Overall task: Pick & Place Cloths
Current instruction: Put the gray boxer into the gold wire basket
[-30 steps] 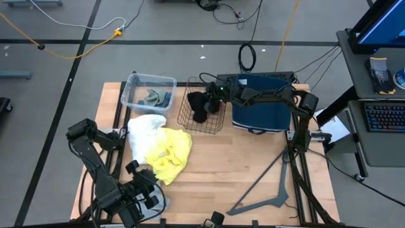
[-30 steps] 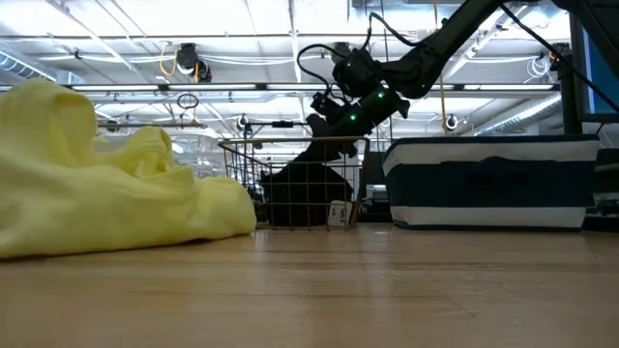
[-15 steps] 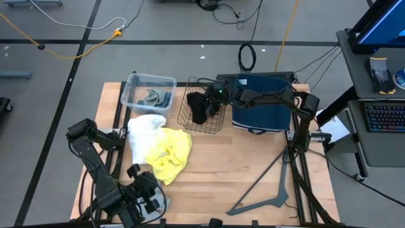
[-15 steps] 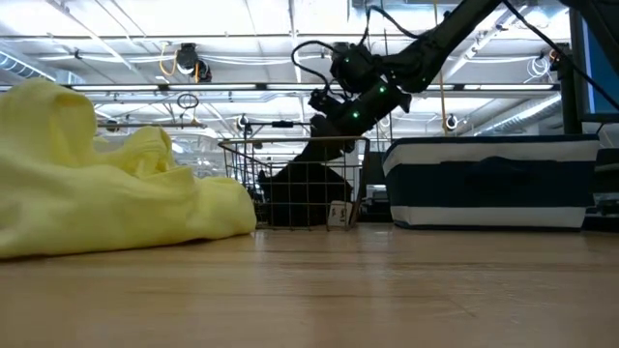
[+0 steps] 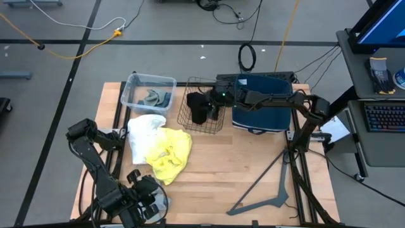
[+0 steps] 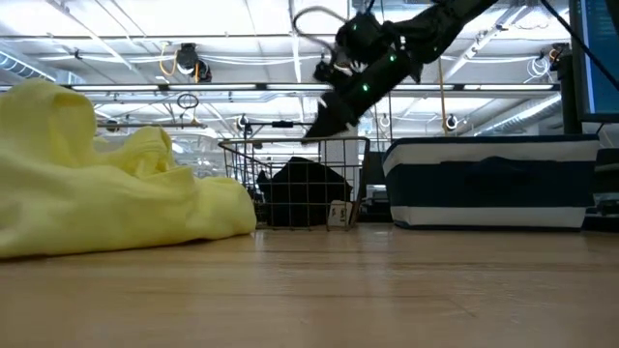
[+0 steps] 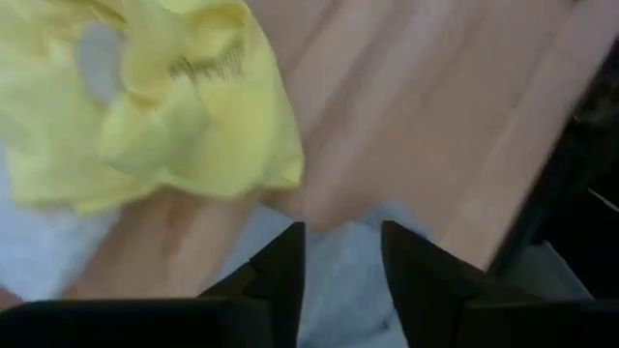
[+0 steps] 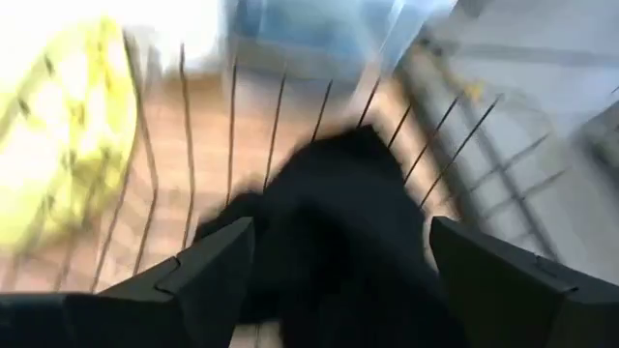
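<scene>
No readable text, label, brand, number or sign is showing in any view. A small pale tag is hanging on the front of the wire basket (image 6: 295,184) in the low view, but its marks are too small to make out. The screen (image 5: 380,25) at the table's right side in the high view is glowing blue, with nothing legible on it.
</scene>
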You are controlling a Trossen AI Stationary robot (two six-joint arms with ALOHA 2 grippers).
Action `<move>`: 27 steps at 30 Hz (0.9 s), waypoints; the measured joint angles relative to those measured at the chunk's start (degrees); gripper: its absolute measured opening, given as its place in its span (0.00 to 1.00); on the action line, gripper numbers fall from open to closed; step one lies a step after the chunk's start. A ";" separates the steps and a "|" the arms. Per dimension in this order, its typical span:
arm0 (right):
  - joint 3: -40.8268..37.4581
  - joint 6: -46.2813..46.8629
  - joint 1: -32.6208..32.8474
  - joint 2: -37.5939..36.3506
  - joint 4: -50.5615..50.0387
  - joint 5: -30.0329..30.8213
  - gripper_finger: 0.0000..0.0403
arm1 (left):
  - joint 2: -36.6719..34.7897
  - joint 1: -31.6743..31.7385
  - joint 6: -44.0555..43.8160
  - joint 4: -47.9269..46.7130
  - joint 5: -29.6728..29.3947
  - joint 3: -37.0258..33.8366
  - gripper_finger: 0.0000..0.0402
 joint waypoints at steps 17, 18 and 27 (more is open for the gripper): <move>-0.04 0.14 6.73 -15.91 -8.76 1.17 0.77 | 8.15 0.11 3.84 3.04 13.47 -0.02 0.59; -0.02 0.18 7.23 -16.79 -9.02 1.19 0.77 | 8.99 0.17 5.08 3.08 14.13 -0.04 0.59; -0.01 1.08 10.77 -23.90 -16.41 1.19 0.77 | 14.28 2.35 12.47 2.59 16.53 -0.04 0.60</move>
